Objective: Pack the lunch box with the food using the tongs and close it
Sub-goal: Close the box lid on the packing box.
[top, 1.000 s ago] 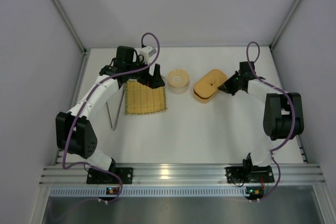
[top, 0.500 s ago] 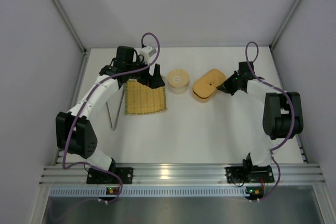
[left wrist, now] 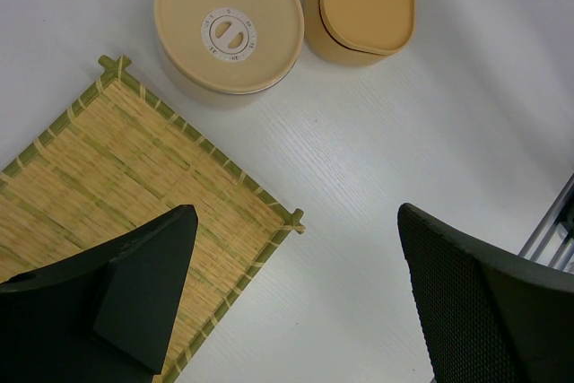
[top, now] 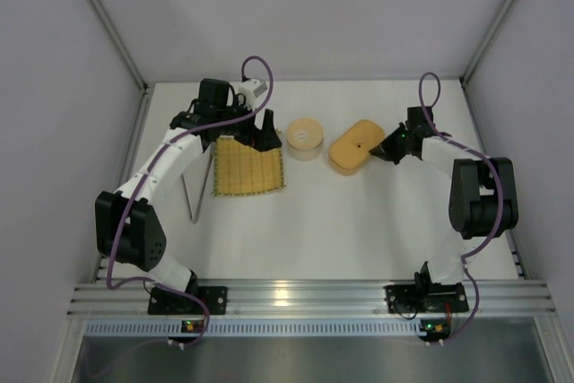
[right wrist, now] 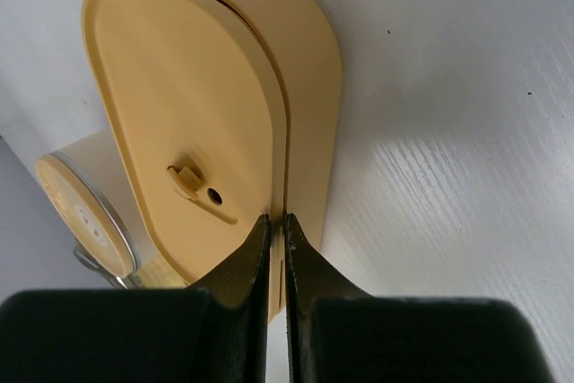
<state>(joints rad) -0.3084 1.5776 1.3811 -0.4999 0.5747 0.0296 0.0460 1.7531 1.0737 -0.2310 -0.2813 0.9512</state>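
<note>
The yellow-orange lunch box [top: 356,144] sits right of centre with its lid on, also seen in the left wrist view [left wrist: 359,6]. My right gripper [top: 387,148] is shut, its tips [right wrist: 276,221] pressed against the seam between the lid [right wrist: 188,132] and the box wall at the box's right end. I cannot tell whether they pinch the rim. My left gripper [top: 265,136] hangs open over the right edge of the woven mat [left wrist: 134,177], nothing between its fingers [left wrist: 296,239]. The thin grey tongs [top: 190,193] lie on the table left of the mat. No food is in view.
A round steel bowl with a tan lid [top: 304,137] stands between the mat and the lunch box, close to both. The woven yellow mat [top: 248,168] lies bare. White walls close off the table's back and both sides.
My right gripper and the lunch box have crept slightly to the left. The left arm has stayed still.
</note>
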